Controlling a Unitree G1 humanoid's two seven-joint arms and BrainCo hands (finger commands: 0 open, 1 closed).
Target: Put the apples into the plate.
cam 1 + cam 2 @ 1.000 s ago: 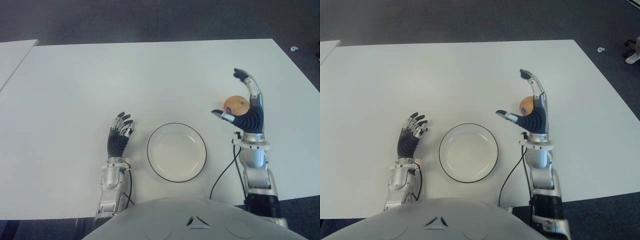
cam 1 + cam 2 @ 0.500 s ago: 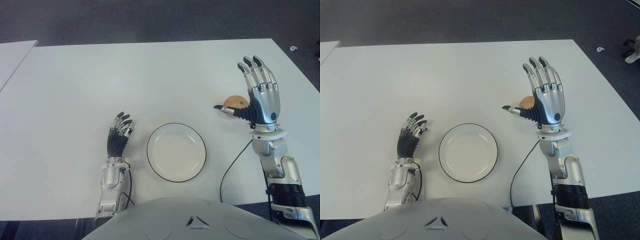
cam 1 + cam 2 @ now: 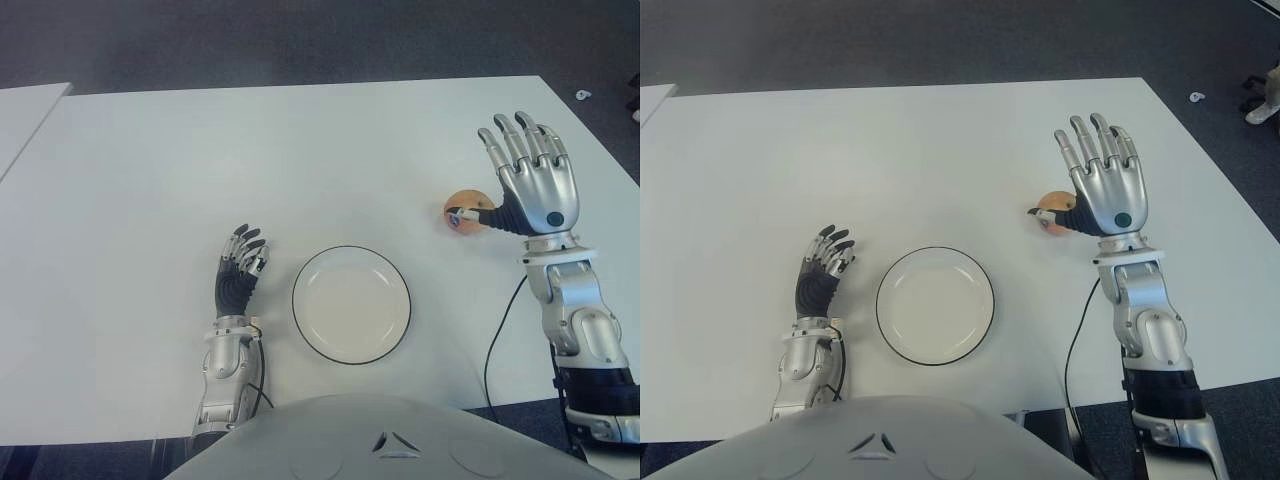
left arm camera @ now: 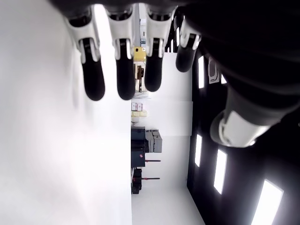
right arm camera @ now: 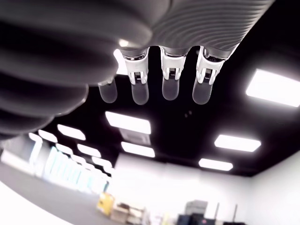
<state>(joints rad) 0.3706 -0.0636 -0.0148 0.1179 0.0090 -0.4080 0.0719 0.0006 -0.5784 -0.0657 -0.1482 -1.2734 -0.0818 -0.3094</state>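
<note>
One orange-yellow apple lies on the white table, to the right of and beyond the plate. An empty white plate with a dark rim sits near the table's front edge. My right hand is raised just right of the apple, its back toward the head camera and its fingers spread. Its thumb crosses in front of the apple, and the hand holds nothing. The right wrist view shows its straight fingers against ceiling lights. My left hand shows beside the plate on its left, fingers relaxed and empty.
A black cable runs from my right forearm down to the table's front edge. A second white table shows at the far left. Dark carpet lies beyond the table, whose right edge runs close to my right arm.
My right hand has turned from edge-on to showing its back and shifted right. The apple, earlier behind the palm, now shows at the thumb. The left hand has not moved.
</note>
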